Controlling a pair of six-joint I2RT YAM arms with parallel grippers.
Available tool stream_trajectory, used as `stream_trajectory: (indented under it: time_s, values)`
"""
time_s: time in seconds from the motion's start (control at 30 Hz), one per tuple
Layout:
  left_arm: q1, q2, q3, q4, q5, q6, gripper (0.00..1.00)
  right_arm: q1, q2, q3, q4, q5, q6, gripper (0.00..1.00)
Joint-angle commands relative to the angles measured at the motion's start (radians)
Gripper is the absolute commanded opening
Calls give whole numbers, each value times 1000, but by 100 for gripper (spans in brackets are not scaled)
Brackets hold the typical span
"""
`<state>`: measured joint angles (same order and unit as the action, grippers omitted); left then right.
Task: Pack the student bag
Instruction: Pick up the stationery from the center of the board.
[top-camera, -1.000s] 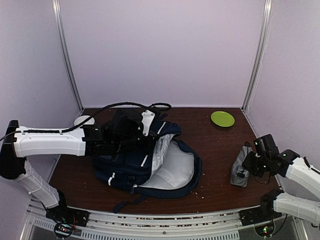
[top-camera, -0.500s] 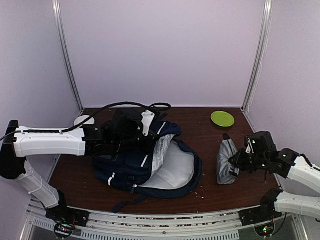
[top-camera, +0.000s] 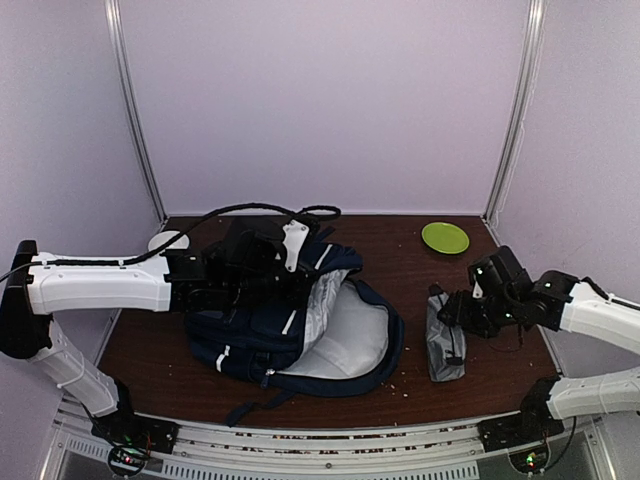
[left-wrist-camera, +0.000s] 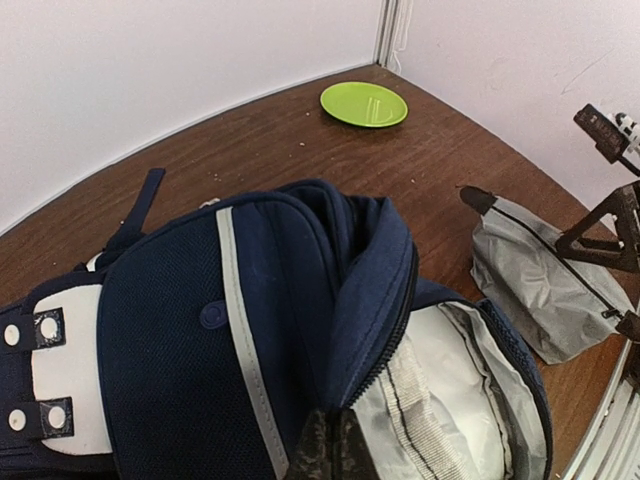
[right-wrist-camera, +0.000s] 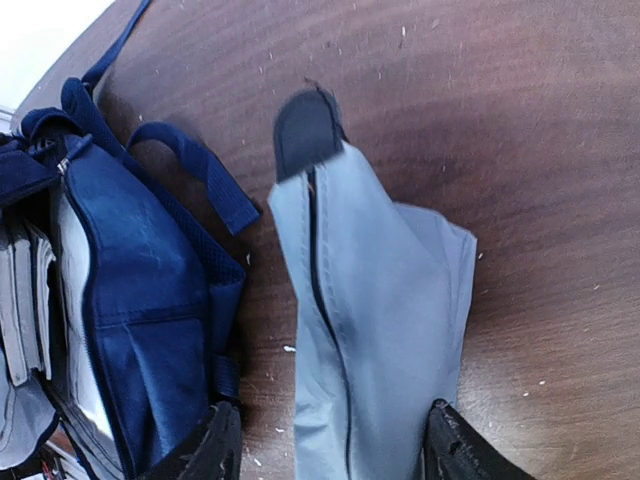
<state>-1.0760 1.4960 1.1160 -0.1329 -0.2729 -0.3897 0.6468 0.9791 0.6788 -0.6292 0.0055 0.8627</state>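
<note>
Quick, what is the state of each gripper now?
Left gripper: closed on the navy backpack, at its zipper edge.
Right gripper: open, fingers either side of the grey pouch.

Light diffuse and even, with a lavender cast on the walls. Top view soft and coarse. Right wrist view: broad soft shadow on desk (right-wrist-camera: 560, 250) beside grey pouch (right-wrist-camera: 385, 290). Left tool (left-wrist-camera: 333, 448) out of focus at frame bottom.

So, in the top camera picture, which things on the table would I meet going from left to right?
Small white object, student bag, grey pouch. The green plate lies straight behind the pouch, so I omit it.
</note>
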Motion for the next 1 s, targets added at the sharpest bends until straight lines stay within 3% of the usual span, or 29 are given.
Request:
stream_trajectory:
  time_s: [0.0,0.23,0.6,0.83,0.97]
  values:
    - [14,-23,-30,-31,-31,-10,0,5,26,87,-142,98,-82,65]
    - [10,-29,-38,-30,-35,-15,0,25,132,166,-224,153,-136,68]
    - [5,-32,-36,-43,-41,-11,0,25,172,88,-182,229,-129,67]
    - [4,-26,-27,-45,-37,-12,0,25,185,46,-118,172,-129,40]
    - [4,-38,-24,-54,-42,-12,0,24,143,39,-114,194,-105,12]
